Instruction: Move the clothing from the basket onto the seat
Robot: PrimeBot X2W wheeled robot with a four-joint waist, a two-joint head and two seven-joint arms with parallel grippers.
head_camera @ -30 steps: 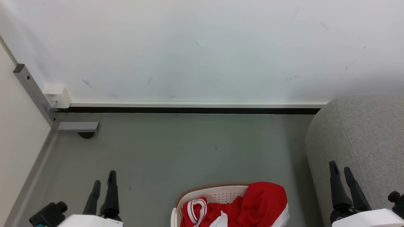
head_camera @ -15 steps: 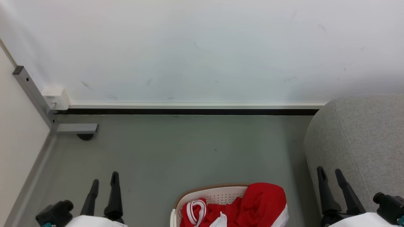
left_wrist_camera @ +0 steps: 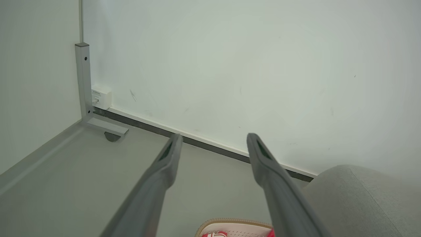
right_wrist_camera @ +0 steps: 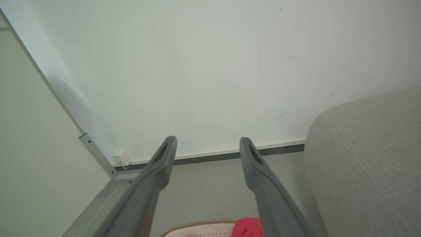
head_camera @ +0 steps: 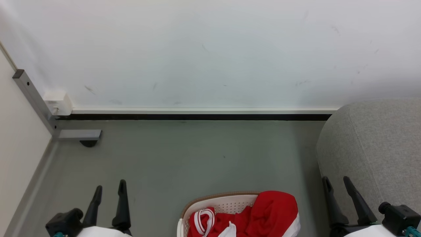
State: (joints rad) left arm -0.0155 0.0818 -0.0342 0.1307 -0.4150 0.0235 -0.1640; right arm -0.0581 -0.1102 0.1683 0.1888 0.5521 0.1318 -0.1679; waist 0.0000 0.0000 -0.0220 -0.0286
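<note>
Well off to the left of the left pincer (head_camera: 110, 184), ahead of it in the corner, a grey metal post (head_camera: 31, 93) stands against the wall (head_camera: 210, 49). A small white box (head_camera: 58, 101) is fixed beside the post, just above the dark baseboard (head_camera: 197, 116).

The left pincer hovers over the grey-green floor (head_camera: 184, 154) with its two dark fingers spread wide and nothing between them. The left wrist view (left_wrist_camera: 213, 137) shows the same wide gap, with bare floor and wall beyond the tips.

To the right of that pincer, between the two pincers and nearer the robot than either set of fingertips, sits the cream laundry basket (head_camera: 213, 198) with its brown rim and perforated wall. The red jersey (head_camera: 273, 210) lies inside it – bunched up, with a white-striped edge toward the left pincer's side and a high red fold heaped over the rim on the right pincer's side. Neither pincer touches the basket or the jersey.

The right pincer (head_camera: 335, 179) is also wide apart and holds nothing; the right wrist view (right_wrist_camera: 208, 140) shows open space between its fingers. Just beside it on its right rises the rounded arm of the light grey sofa (head_camera: 378, 148) – whether the fingers touch the fabric I cannot tell.
</note>
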